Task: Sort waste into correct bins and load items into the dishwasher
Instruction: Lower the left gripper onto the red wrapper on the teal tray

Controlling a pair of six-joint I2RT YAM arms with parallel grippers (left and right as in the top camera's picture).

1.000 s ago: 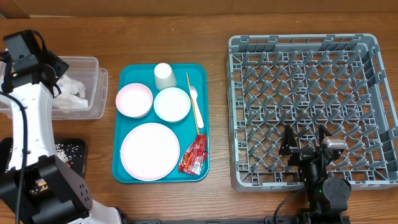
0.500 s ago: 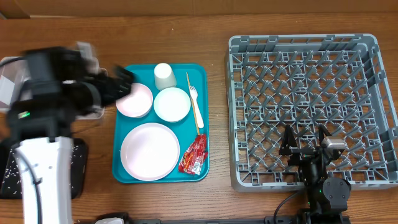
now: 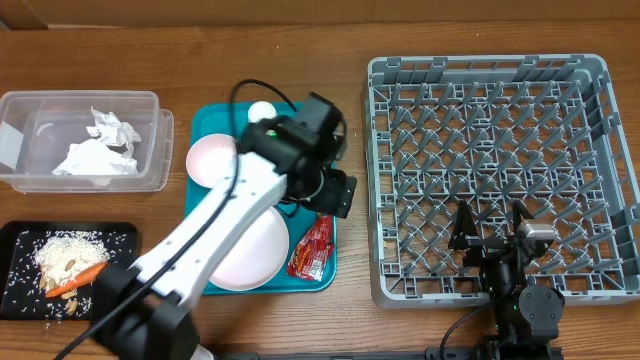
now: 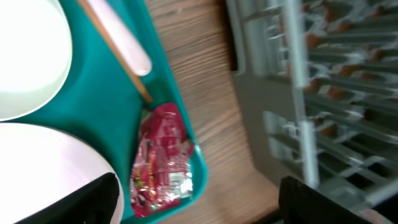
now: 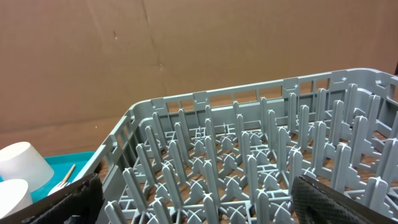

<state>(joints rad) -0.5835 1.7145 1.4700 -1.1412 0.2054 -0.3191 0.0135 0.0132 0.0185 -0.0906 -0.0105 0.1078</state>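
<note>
A: Where to look for the left gripper (image 4: 199,190)?

B: Right over the right-hand edge of the teal tray (image 3: 208,122), with fingers spread wide and gripping nothing.

A: And just under it?

B: The red snack wrapper (image 4: 160,158), lying flat in the tray's lower right corner, close beside the large pale plate (image 3: 258,252).

A: Anything else along that side of the tray?

B: The thin wooden stick (image 4: 138,87) and the white fork (image 4: 127,50), lying side by side above the wrapper, with the stick's tip right by the wrapper's top.

A: And the dishes?

B: All on the tray: pink bowl (image 3: 212,160) at the upper left, white bowl (image 4: 25,62) next to it toward the middle, the plate below both. Probably the small white cup (image 3: 262,110) at the top edge, though mostly hidden behind the left arm (image 3: 230,215).

A: Off the tray to the left?

B: Clear tub (image 3: 158,150) holding crumpled napkins (image 3: 97,152). Below that, the black tray (image 3: 20,300) with rice scraps (image 3: 65,250) and an orange carrot piece (image 3: 78,280).

A: And to the right?

B: Grey dish rack (image 3: 490,66), just beside the tray. Over its lower part, well apart from the tray, the right gripper (image 3: 489,222), likewise with fingers wide open and holding nothing.
</note>
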